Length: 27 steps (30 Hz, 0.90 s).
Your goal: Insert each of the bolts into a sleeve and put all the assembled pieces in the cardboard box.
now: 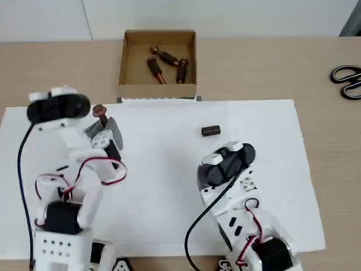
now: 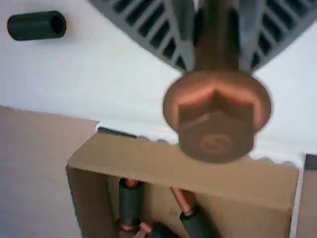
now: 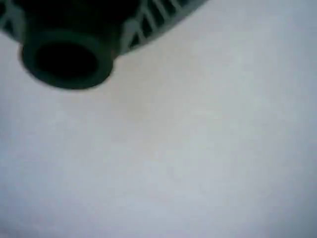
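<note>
We're looking at a pale wooden tabletop (image 1: 254, 68), a white sheet (image 1: 169, 186) across it, white wall (image 1: 225, 14) along its far edge.

One cardboard box (image 1: 158, 90) stands at the far side and holds three assembled pieces (image 1: 156, 69). Outside it are one bolt (image 2: 217, 114) with no sleeve on it and two empty sleeves: a sleeve (image 1: 210, 131) lying on the single white sheet (image 1: 169, 192), and a second sleeve (image 3: 67, 59) held by the right arm (image 1: 237, 192). There are two arms, counting the left arm (image 1: 79, 164), and one pair of scissors (image 1: 347, 81) at the far right.
</note>
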Each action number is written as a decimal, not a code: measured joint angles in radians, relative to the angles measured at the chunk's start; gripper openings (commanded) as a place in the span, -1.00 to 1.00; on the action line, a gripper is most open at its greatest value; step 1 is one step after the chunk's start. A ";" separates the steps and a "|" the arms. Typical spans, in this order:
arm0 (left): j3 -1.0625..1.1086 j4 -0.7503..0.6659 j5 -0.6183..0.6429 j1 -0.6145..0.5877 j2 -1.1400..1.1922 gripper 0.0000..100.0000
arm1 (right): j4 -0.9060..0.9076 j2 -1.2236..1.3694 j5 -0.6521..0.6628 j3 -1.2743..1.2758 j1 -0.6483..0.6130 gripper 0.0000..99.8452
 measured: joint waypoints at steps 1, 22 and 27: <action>0.044 -0.029 0.000 0.000 -0.043 -0.99 | -0.034 0.002 -0.002 0.023 -0.023 -0.99; 0.488 -0.167 0.265 0.120 -0.571 -0.99 | -0.345 0.002 0.084 0.272 -0.261 -0.99; 0.488 -0.167 0.267 0.247 -0.571 -0.99 | -0.379 0.002 0.107 0.304 -0.267 -0.99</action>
